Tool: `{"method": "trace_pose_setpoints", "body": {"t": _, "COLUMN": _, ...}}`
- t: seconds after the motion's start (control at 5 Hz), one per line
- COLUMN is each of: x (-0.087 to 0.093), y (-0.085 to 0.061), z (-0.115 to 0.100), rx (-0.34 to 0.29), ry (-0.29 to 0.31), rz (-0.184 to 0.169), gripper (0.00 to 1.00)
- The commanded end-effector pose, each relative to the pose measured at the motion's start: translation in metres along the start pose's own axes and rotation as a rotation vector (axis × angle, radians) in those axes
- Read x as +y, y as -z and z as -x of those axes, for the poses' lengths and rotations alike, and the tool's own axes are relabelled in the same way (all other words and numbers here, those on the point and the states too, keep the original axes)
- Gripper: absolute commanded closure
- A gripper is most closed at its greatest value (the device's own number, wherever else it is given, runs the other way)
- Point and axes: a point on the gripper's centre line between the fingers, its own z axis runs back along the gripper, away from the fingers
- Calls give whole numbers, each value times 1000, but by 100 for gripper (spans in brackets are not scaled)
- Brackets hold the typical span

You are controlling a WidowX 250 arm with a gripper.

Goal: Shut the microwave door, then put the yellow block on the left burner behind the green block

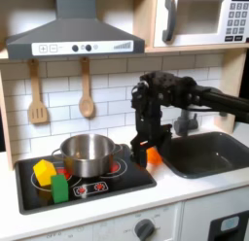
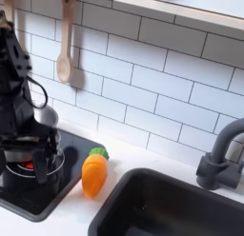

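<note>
Yellow block (image 1: 43,170) on left burner, touching green block (image 1: 60,188). Judged light, rigid, smooth: grip across flat sides. Door (image 1: 199,19) shut. Gripper (image 1: 143,144) jaw state fully open.

Toy play kitchen, white brick-tile backsplash (image 1: 107,89), grey range hood (image 1: 73,36) over a black two-burner stove (image 1: 117,177), white microwave (image 1: 199,19) above, dark sink (image 1: 209,153) with grey faucet (image 2: 221,159), wooden utensils (image 1: 37,94) hanging on the wall
</note>
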Motion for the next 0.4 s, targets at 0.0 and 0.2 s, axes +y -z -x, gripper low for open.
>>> {"method": "trace_pose_setpoints", "body": {"t": 0.0, "x": -19, "y": -1, "z": 28, "rx": 7, "ry": 163, "rz": -69, "gripper": 0}}
{"method": "trace_pose_setpoints", "body": {"t": 0.2, "x": -23, "y": 2, "z": 41, "rx": 15, "ry": 211, "rz": -94, "gripper": 0}}
